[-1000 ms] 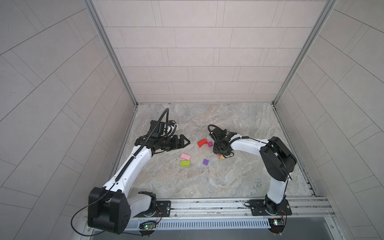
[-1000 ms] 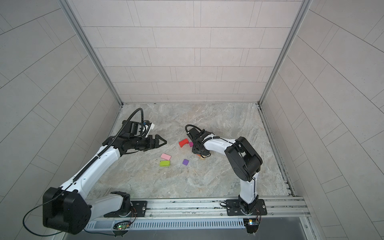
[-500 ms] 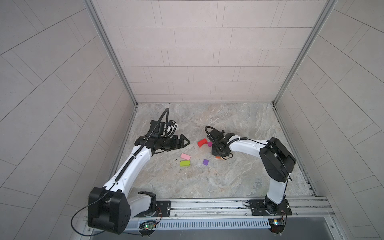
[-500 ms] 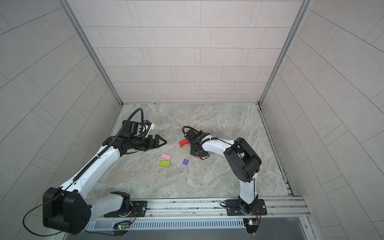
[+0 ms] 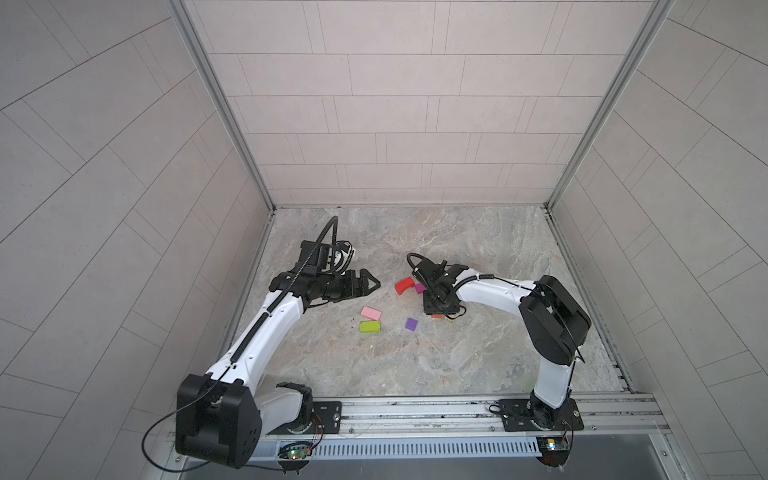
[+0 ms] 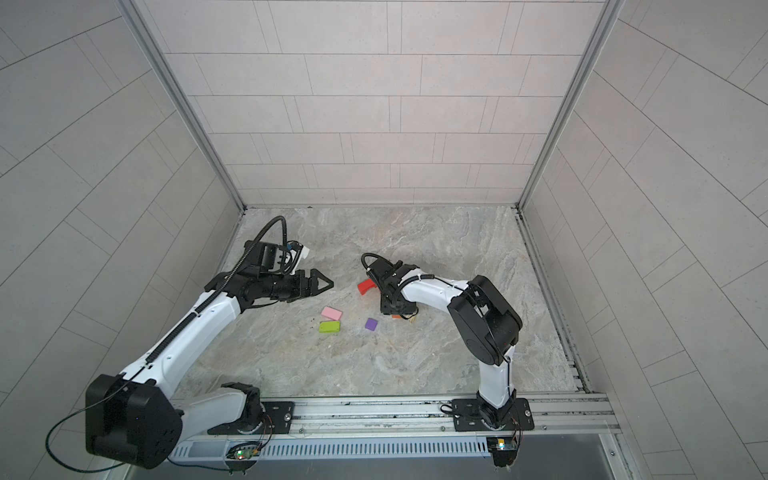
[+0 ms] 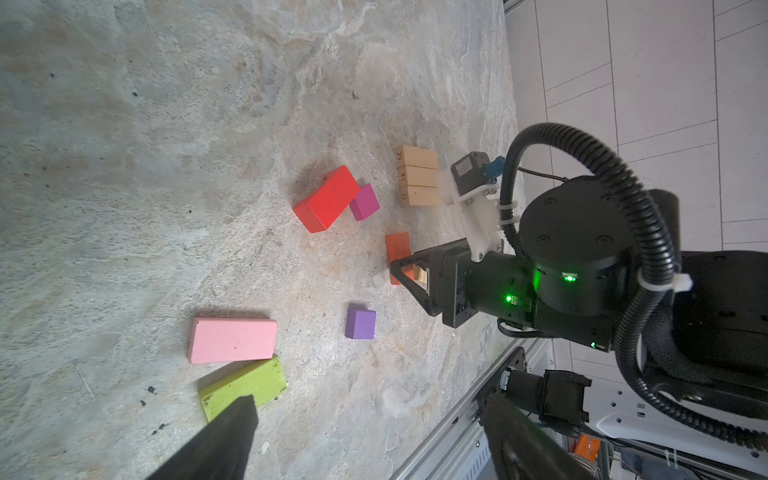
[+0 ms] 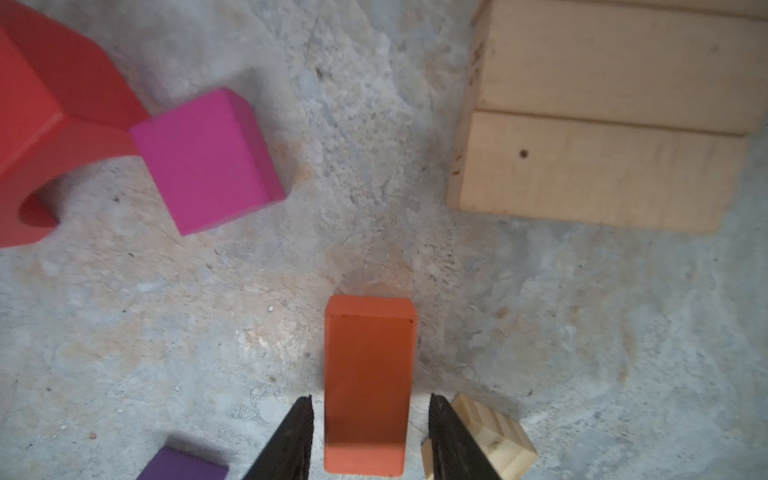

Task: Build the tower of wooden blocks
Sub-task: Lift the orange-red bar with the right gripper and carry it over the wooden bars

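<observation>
Now your right gripper (image 8: pixel 370 398) has opened, jaws apart astride the orange block (image 8: pixel 368 353); left gripper (image 5: pixel 370 279) gapes; nothing's stacked.

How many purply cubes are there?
2. The magenta cube sits right against the red arch. The purple cube lies alone, between the lime green block and the orange block. Another could hide under the right arm.

toy blocks (image 7: pixel 231 340) scattered on marbled tabletop (image 5: pixel 374 361)
</observation>
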